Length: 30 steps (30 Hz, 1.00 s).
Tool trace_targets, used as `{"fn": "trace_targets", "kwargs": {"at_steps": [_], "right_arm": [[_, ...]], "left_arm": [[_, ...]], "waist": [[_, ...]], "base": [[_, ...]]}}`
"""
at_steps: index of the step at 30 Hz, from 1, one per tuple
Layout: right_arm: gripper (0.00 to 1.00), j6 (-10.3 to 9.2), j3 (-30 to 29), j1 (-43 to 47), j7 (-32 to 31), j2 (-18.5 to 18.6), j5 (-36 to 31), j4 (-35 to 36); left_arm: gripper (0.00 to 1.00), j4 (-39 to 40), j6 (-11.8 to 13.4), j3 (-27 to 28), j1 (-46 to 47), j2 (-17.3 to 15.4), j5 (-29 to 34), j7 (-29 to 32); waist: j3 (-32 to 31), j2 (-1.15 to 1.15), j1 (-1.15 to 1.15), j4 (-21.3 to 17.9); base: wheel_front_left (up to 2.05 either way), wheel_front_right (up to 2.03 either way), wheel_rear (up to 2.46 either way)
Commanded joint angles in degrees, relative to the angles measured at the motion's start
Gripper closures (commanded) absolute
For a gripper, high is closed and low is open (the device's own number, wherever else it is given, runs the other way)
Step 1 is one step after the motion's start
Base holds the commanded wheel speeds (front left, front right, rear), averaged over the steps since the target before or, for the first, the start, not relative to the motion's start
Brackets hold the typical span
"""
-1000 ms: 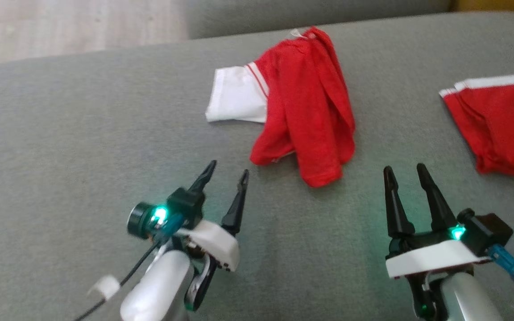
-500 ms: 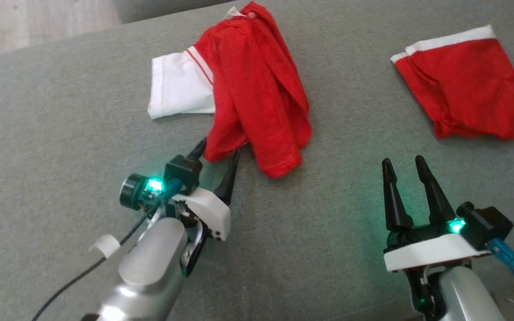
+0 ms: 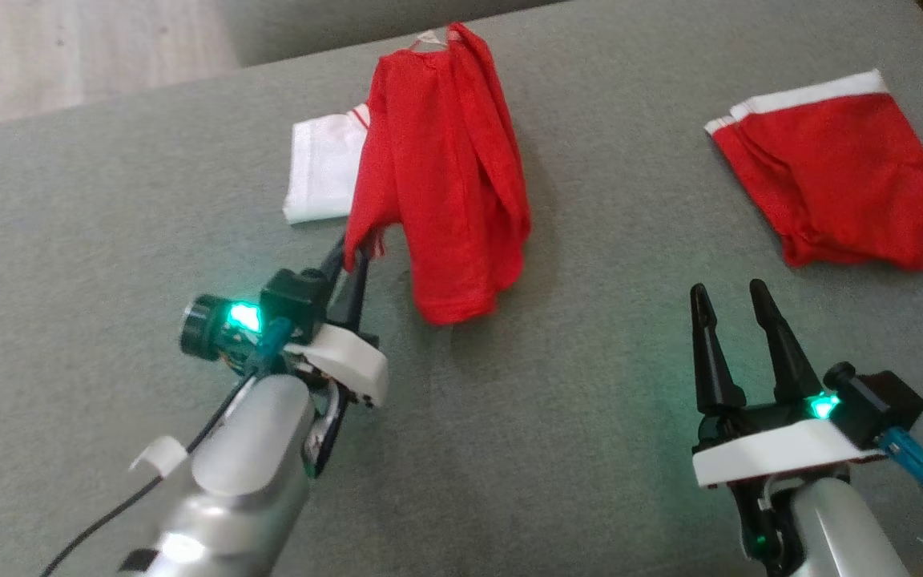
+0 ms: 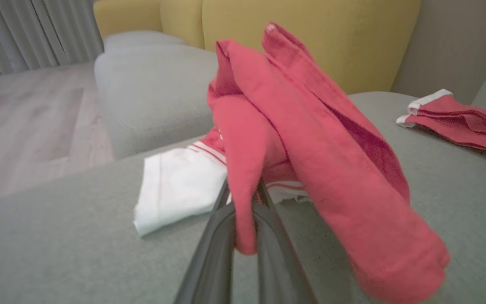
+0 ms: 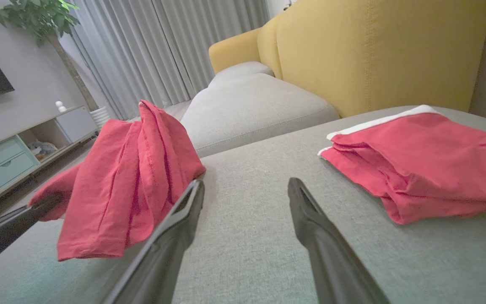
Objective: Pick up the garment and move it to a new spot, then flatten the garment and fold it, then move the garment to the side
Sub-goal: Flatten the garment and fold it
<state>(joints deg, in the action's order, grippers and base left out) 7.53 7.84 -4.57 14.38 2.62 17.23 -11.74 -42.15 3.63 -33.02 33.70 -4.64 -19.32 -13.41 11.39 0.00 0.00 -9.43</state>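
Grey cushion (image 3: 590, 361), yellow backrest (image 5: 373, 55), red garment (image 3: 437, 184)

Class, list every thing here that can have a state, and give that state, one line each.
crumpled garment, bunched, one corner pinched and raised, white part on the cushion
folded garment, folded, flat on the cushion
left gripper, shut on the crumpled garment's corner
right gripper, open, empty

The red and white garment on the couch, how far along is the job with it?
Done: the left gripper is shut on a red corner of the garment. In hand: the pick-up, since its white part lies on the grey cushion. Left: moving it to a new spot, flattening, folding, setting it aside. The right gripper is open and holds nothing.
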Motion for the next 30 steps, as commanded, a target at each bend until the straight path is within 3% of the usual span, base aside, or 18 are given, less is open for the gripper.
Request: {"fn": "trace_targets", "kwargs": {"at_steps": [1, 11, 16, 23, 30], "right_arm": [[0.0, -0.04, 1.17, -0.66, 0.62, 0.26, 0.39, 1.56], [0.0, -0.04, 1.43, 0.09, 0.62, 0.26, 0.68, 1.2], [0.0, -0.04, 1.67, 0.36, 0.62, 0.26, 1.06, 0.99], [0.0, -0.04, 1.99, 0.4, 0.62, 0.26, 1.42, 0.7], [0.0, -0.04, 1.67, 0.95, 0.62, 0.26, 1.29, 0.35]], "left_arm": [[1.0, 3.05, 0.95, 2.59, 2.75, -2.08, 0.92, -1.08], [1.0, 19.64, 5.67, 4.03, 5.38, -9.77, 8.96, -1.57], [1.0, 25.11, 6.07, 3.48, 5.15, -12.15, 11.6, -1.58], [1.0, 25.01, 6.51, 3.52, 1.65, -16.3, 12.29, -0.87], [1.0, 21.02, 8.9, 6.44, -4.68, -20.95, 10.5, -0.44]], "waist": [[-1.34, 0.0, 0.0, 1.67], [-3.7, 0.0, 0.0, 6.49], [-4.12, 0.0, 0.0, 8.06], [-5.03, 0.0, 0.0, 9.53], [-5.84, 0.0, 0.0, 10.42]], "base": [[0.0, 0.0, 0.0], [0.0, 0.0, 0.0], [0.0, 0.0, 0.0], [0.0, 0.0, 0.0], [0.0, 0.0, 0.0]]}}
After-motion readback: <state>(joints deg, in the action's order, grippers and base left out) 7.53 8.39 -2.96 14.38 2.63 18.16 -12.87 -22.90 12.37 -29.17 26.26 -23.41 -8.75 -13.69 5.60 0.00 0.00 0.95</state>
